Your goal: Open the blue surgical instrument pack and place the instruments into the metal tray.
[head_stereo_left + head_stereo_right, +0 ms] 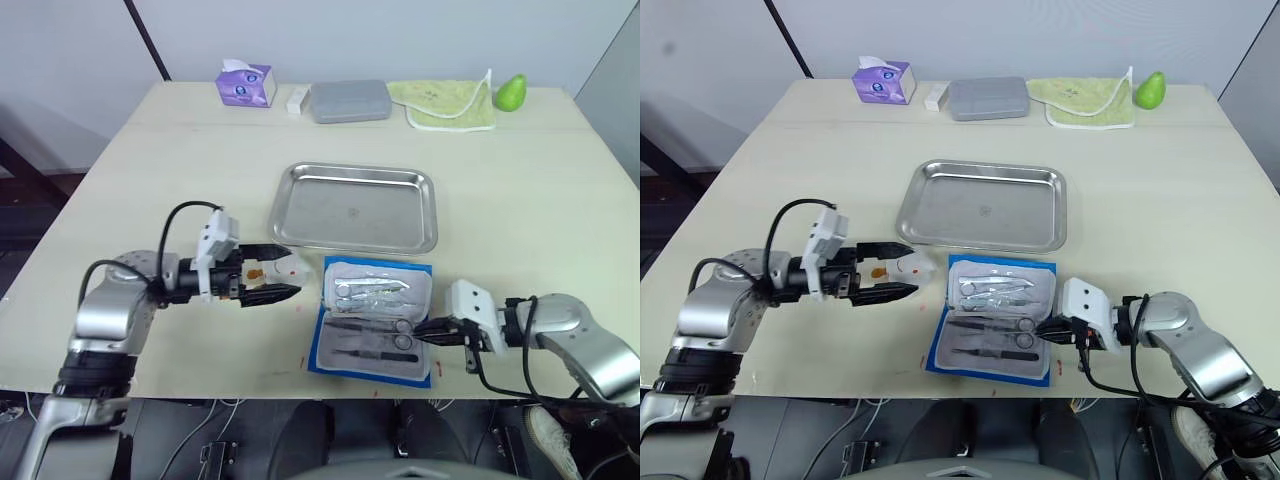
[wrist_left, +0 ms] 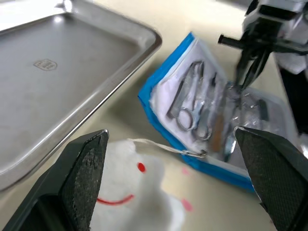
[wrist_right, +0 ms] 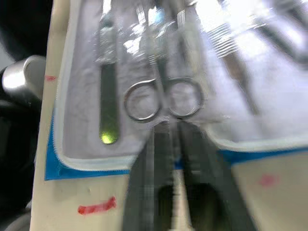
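Note:
The blue surgical instrument pack [image 1: 318, 346] lies open near the table's front edge, its whitish inner sheet showing. Several instruments lie in it, among them scissors [image 3: 163, 98] and flat forceps [image 3: 108, 91]. Just behind the pack sits the metal tray [image 1: 340, 205], which holds nothing. My left gripper [image 1: 293, 271] is open left of the pack, low over the table. A white plush toy with red marks [image 2: 139, 202] lies between its fingers. My right gripper [image 1: 418, 334] is at the pack's right edge, its fingers nearly together. Their tips are against the scissors' rings.
Along the far edge stand a purple tissue box [image 1: 245, 84], a small white box [image 1: 297, 99], a matte grey case [image 1: 349, 101], a green cloth [image 1: 450, 103] and a green pear-shaped object [image 1: 511, 92]. The pack sits close to the table's front edge.

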{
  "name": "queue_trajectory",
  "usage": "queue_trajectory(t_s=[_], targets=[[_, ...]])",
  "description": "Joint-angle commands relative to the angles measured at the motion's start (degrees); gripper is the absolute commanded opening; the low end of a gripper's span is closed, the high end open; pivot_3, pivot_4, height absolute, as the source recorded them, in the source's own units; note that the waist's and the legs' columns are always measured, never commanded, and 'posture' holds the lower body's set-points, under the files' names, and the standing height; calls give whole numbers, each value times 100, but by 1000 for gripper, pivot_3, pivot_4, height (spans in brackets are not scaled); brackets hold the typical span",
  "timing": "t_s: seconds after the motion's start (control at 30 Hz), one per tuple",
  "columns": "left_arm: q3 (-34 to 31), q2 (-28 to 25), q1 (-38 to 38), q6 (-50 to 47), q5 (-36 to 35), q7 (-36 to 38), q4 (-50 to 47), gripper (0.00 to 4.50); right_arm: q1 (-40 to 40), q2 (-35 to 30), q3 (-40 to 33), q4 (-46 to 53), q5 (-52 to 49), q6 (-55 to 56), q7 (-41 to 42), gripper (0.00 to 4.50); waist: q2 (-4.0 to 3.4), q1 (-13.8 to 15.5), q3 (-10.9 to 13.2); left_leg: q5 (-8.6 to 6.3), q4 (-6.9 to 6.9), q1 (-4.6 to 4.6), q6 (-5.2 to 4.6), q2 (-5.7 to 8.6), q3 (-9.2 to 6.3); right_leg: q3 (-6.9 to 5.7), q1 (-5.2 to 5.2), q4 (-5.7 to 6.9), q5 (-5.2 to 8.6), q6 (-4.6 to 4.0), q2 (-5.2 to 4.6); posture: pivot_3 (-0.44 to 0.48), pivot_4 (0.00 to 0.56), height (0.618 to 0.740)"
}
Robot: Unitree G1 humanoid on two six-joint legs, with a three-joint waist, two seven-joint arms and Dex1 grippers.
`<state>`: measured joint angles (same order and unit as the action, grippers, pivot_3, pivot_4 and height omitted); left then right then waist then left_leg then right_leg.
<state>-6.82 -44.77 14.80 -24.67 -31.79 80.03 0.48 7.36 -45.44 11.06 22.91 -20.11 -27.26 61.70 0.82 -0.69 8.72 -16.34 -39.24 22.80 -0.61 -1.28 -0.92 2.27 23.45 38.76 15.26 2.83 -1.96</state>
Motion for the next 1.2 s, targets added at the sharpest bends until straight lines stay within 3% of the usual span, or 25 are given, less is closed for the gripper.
queue_trajectory(t_s=[0.03, 0.13, 0.17, 0.2, 0.23, 0.5, 0.67, 0.87, 1.2], targets=[[-544, -246, -294, -35, -546, 469, -164, 4500, -293, -149, -622, 570, -519, 40, 120, 1881, 1, 1, 1, 0, 1, 0, 0, 0, -1, -1, 0, 0, 0, 0, 0, 0, 150, 740], [-832, -393, -635, 53, -729, 731, -172, 4500, -753, -304, -1123, 825, -767, 147, 211, 3371, 2, 14, 2, 0, 2, 2, 0, -2, -5, -6, -1, -3, 0, 0, -1, 0, 150, 740], [-916, -452, -749, 71, -761, 808, -162, 4500, -905, -349, -1301, 901, -856, 165, 240, 3554, 2, 18, 2, 0, 1, 2, 0, -2, -4, -6, -1, -3, 0, 0, -1, 0, 150, 740], [-1006, -528, -879, 143, -763, 913, -127, 4500, -1086, -396, -1538, 986, -983, 172, 275, 4306, 2, 17, 2, 0, 2, 1, 0, 0, -1, -4, -2, -4, 0, 0, -4, 0, 150, 740], [-1083, -586, -976, 197, -769, 992, -91, 4500, -1237, -435, -1745, 1048, -1076, 184, 297, 4411, 2, 16, 2, 0, 2, 1, 0, -1, -2, -4, -3, -5, 0, 0, -4, 0, 150, 740], [-1357, -828, -1381, 527, -738, 1188, -75, 4500, -1984, -511, -2816, 1292, -1563, 218, 379, 4411, 3, 12, 3, -1, 4, -1, -1, -2, 2, -3, -3, -5, 1, 0, -1, 0, 150, 740], [-1252, -781, -1273, 664, -840, 1166, -269, 4500, -1568, -134, -2029, 1067, -1267, 524, 222, 4411, 3, 2, 4, -1, 4, -3, -1, -4, 3, -2, -2, -4, 1, 0, 2, 0, 150, 740], [-997, -732, -1132, 634, -882, 1038, -615, 4500, -921, 604, -989, -65, -492, 1414, 222, 4411, 12, 4, 7, -1, 5, -2, 0, -3, 9, 0, -2, -8, 1, 0, 0, 0, 150, 740], [-725, -597, -1129, 658, -843, 862, -813, 4500, -300, 929, -297, -1119, 220, 2251, 335, 4411, 4, 1, 12, 0, 6, -3, 0, -3, 13, 3, 0, -3, 0, 0, 2, 0, 150, 740]])
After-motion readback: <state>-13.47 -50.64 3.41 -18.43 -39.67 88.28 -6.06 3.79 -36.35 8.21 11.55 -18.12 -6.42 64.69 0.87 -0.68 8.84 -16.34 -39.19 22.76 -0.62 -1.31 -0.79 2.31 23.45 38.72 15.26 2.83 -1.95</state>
